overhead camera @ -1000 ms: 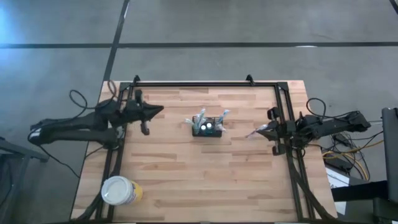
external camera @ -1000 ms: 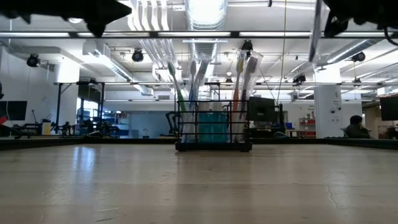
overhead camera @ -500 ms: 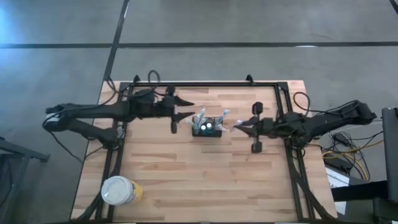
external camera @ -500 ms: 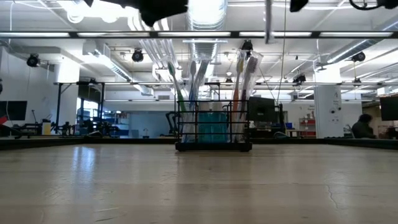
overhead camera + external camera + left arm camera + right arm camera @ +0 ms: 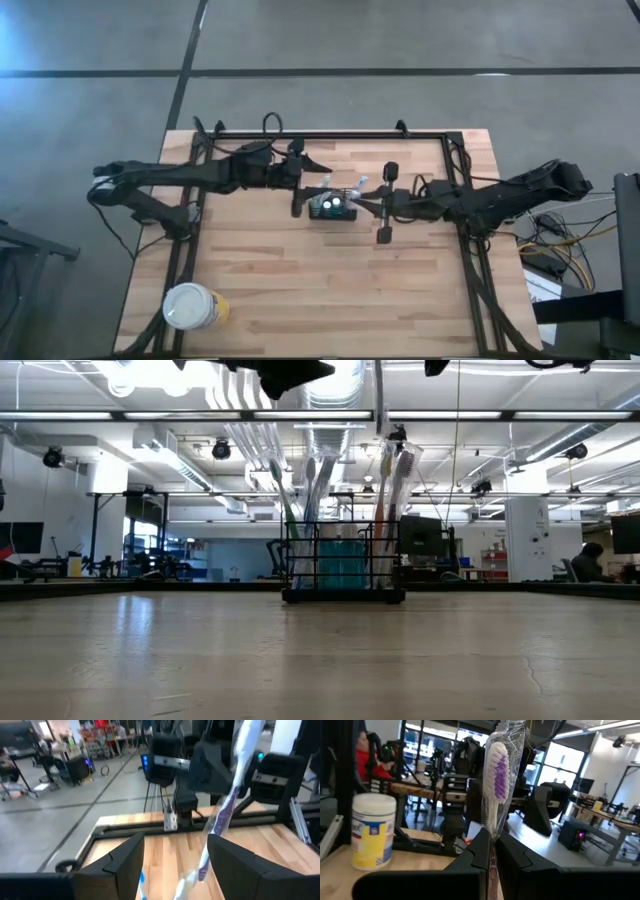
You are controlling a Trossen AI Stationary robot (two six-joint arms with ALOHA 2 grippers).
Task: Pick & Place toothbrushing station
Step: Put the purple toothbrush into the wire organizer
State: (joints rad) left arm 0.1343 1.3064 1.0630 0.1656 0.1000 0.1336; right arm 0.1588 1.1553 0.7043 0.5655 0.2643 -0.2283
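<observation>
- The station point(image 5: 333, 205) stands mid-table, between your two grippers; its long axis runs toward each arm.
- The right gripper point(image 5: 372, 206), pinching a wrapped toothbrush point(image 5: 496, 790), sits just beside the station.
- The left gripper point(image 5: 175, 862) is spread wide, equally near on the opposite side.
- Only the low view shows both arms well above the station.

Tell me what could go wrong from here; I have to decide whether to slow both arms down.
1. The right gripper, shut on a wrapped toothbrush, hangs just beside the holder; coming down, the brush could catch the upright brushes already there.
2. The left gripper, open, is close on the holder's other side; the arms could collide over it.
3. The holder stands free on the table, so a knock may shift or tip it.
</observation>
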